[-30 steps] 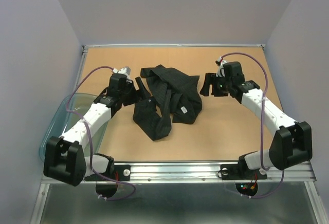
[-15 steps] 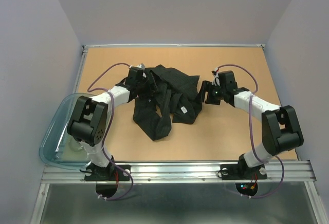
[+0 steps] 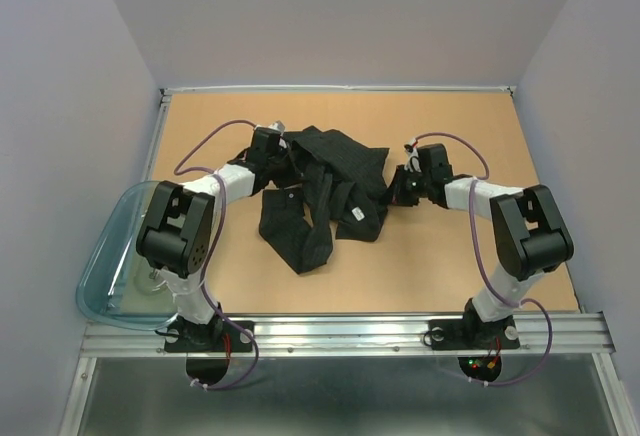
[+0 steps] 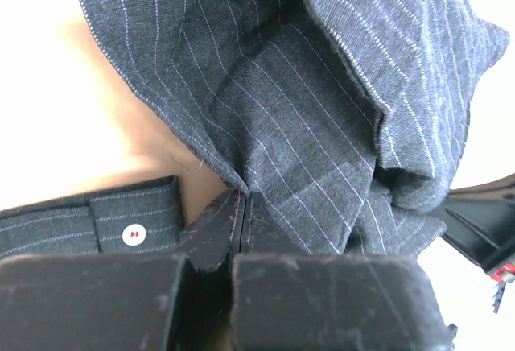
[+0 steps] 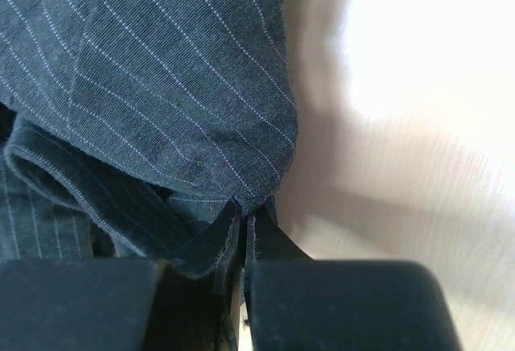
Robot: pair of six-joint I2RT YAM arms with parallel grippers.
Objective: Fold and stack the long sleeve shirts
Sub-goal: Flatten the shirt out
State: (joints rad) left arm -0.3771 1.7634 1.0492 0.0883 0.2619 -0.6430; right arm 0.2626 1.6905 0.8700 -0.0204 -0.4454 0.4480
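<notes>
From above, we see a crumpled black pinstriped button-up shirt (image 3: 330, 181) lying in a heap on a tan wooden tabletop (image 3: 450, 256), around the middle and a little toward the far side. One long sleeve trails toward the near edge, and a small white label (image 3: 358, 214) shows on the heap's right part.

The left gripper (image 3: 287, 163) meets the heap's left edge. In its wrist view the two dark fingers are pressed together, with a fold of the striped cloth pinched at their tips. A cuff (image 4: 80, 226) with a small white button (image 4: 133, 235) lies flat on the table just beside them.

The right gripper (image 3: 398, 188) meets the heap's right edge. Its fingers are likewise closed tight on the hem of the cloth.

A translucent blue-grey plastic tub (image 3: 100, 266) sits at the table's left side, well apart from the shirt.
</notes>
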